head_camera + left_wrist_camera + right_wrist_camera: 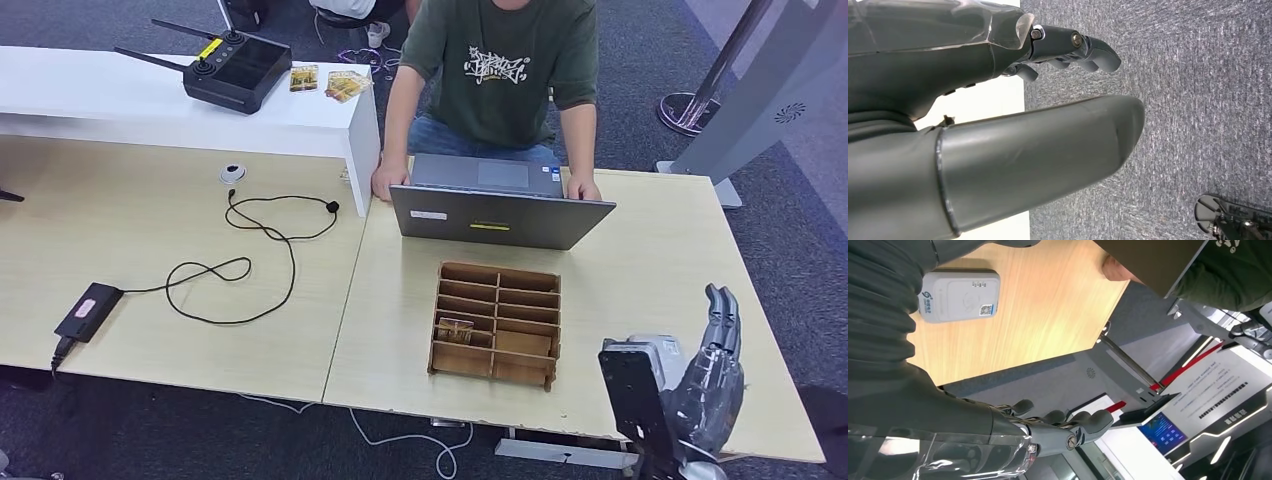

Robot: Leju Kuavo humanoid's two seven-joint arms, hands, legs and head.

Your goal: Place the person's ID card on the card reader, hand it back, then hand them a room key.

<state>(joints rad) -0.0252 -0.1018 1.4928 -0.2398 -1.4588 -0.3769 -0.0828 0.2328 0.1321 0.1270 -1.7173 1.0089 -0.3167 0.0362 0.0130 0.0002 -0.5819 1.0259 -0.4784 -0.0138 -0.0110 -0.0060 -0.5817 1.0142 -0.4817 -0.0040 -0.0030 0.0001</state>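
Bare tabletop right of the wooden compartment box, open laptop and person's hands blocking straight ahead.

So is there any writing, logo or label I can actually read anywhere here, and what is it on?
None can be read out word for word.
Person's green T-shirt: white graffiti-style lettering, too stylised to read.
White card reader: small logo, characters and a square code, too small.
Display boards behind the desk: lines of text, blurred.
Laptop: white and yellow stickers, unreadable.
Black controller: yellow label, unreadable.
Power adapter: pale label, unreadable.
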